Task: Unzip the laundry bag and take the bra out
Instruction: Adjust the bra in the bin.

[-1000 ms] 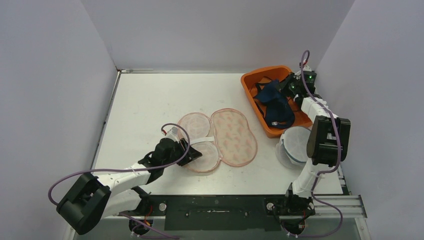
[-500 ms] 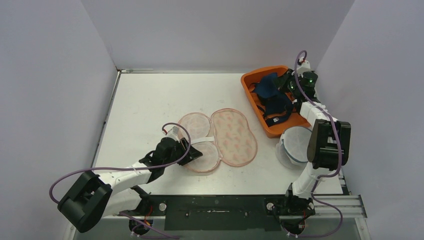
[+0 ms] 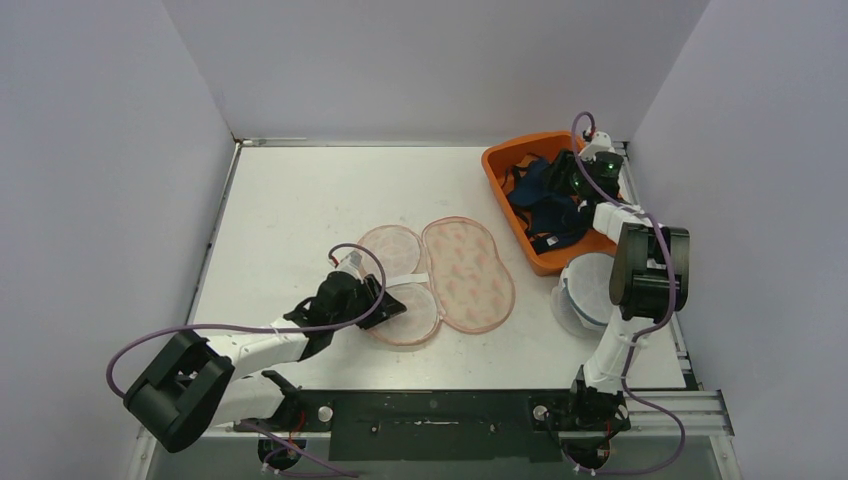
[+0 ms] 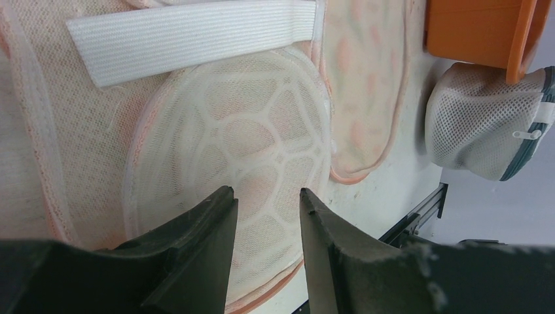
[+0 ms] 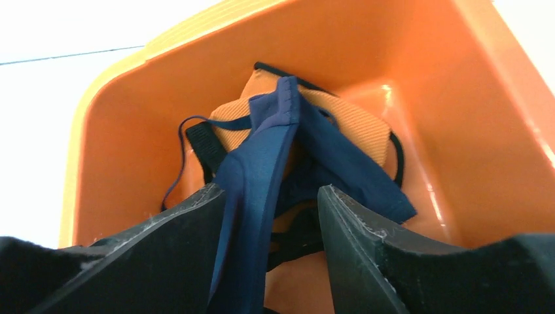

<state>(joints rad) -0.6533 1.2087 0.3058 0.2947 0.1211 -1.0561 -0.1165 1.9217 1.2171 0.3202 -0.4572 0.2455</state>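
Note:
The pink mesh laundry bag (image 3: 462, 272) lies unzipped and spread flat mid-table. My left gripper (image 3: 372, 300) hovers low over its near-left lobe (image 4: 262, 131), jaws apart, with only mesh showing between them. The navy bra (image 3: 545, 205) lies in the orange bin (image 3: 500, 160) at the back right. My right gripper (image 3: 568, 182) is over that bin and open. In the right wrist view the navy bra (image 5: 262, 157) runs down between the spread jaws, along the left finger (image 5: 190, 229), on top of an orange ribbed garment (image 5: 353, 121).
A white mesh bag with a grey zip edge (image 3: 590, 290) sits just in front of the bin, beside the right arm. A white elastic band (image 4: 190, 36) crosses the pink bag. The table's near edge and metal rail (image 4: 425, 209) lie close to the left gripper.
My right gripper has gone from shut to open and moved further over the bin. The navy bra, held up before, now rests lower in the bin. The left arm has barely moved.

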